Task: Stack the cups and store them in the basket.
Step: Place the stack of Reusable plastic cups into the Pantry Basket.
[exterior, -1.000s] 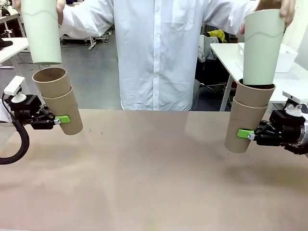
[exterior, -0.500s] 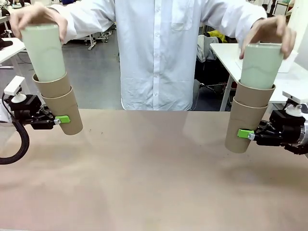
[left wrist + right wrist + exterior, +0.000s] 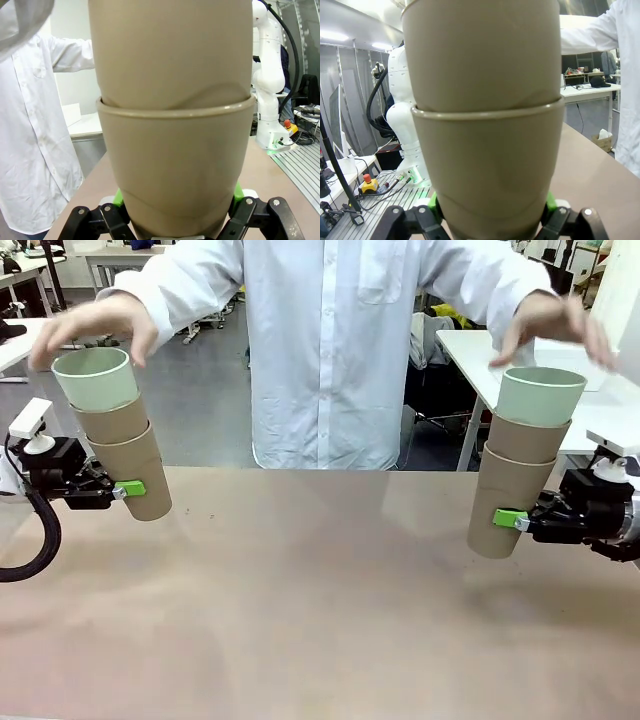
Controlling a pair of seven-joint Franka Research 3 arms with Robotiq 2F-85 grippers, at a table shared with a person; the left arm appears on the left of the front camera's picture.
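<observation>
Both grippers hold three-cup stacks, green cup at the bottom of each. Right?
No. A green cup tops the left stack, another the right stack; neither is at the bottom. The left gripper and right gripper do hold three-cup stacks. Front view shows it.

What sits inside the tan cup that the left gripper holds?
A second tan cup nests in the held tan cup, a mint green cup inside that. Only their upper bands show; their lower parts are covered.

Tan cups [image 3: 140, 475] in black claws [image 3: 135, 490], green pads [image 3: 128, 488]; mint cups [image 3: 95, 375] above; brown table [image 3: 320, 620] below; white shirt [image 3: 320, 350] beyond.
</observation>
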